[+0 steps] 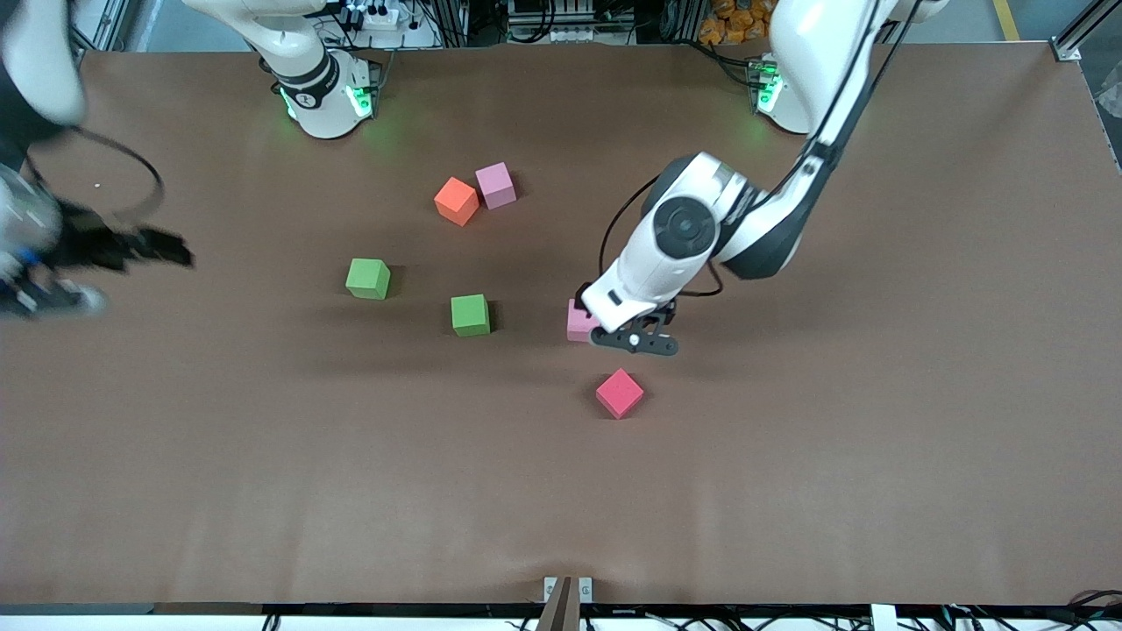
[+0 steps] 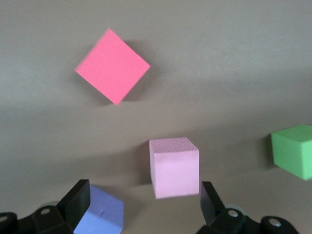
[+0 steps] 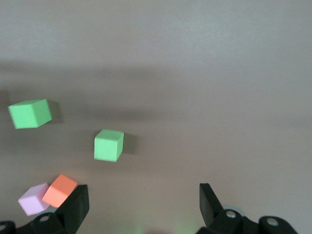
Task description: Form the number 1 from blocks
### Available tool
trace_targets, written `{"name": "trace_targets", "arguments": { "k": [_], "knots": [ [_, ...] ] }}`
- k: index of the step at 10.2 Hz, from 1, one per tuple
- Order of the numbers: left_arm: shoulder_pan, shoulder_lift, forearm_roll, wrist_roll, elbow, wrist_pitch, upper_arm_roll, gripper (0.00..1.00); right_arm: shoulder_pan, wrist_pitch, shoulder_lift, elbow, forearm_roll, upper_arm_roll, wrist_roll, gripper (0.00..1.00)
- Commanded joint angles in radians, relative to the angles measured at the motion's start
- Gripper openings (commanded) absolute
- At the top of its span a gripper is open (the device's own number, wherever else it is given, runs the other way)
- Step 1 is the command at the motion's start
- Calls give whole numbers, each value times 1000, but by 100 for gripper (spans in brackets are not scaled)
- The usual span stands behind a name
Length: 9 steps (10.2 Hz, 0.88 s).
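Brown table (image 1: 789,491) carries everything we see, and we read it from the right arm's end toward the left arm's end. Our right end effector (image 1: 131,250) hangs over the edge of the table at the right arm's end, its fingers (image 3: 73,207) spread apart with nothing between them, well apart from every cube; that arm is moving fast. Next comes the first green block (image 1: 368,279), and beside it, a little nearer the front camera, the second green block (image 1: 471,315); both also show in the right wrist view (image 3: 30,113) (image 3: 108,145). Farther from the front camera sit the orange cube (image 1: 457,201) and the purple block (image 1: 496,185), touching or nearly so. Then we reach the pale pink block (image 1: 578,322), partly covered in the front view by our left end effector (image 1: 638,340), which is well above the table. In the left wrist view the pale pink block (image 2: 174,167) lies between the spread fingers (image 2: 78,200), which are not clamped on it. A light blue cube (image 2: 100,214) shows by one finger in that view. Nearest the front camera rests the red block (image 1: 620,393), turned corner-on.
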Motion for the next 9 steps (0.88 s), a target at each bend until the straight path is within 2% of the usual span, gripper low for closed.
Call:
{"name": "trace_targets", "arguments": {
  "k": [1,3,5,6,7,8,9],
  "knots": [
    [-39,76,-27,-102,34,42,5,100,0,22,176,44,95,2,-2,100],
    [-67,99,-26,-231,35,51,3,100,101,23,207,24,88,2,91,100],
    [-77,116,-26,-243,35,80,3,100,160,28,194,-15,74,1,127,100],
    [-82,128,-23,-241,35,102,5,100,167,38,163,-72,76,2,128,100],
    [-84,146,-18,-236,35,120,5,100,198,80,98,-177,77,2,130,100],
    [-97,162,-15,-236,35,142,5,100,235,160,14,-306,74,2,171,100],
    [-102,171,-1,-238,35,154,5,100,268,234,-21,-394,73,2,203,100]
  ]
}}
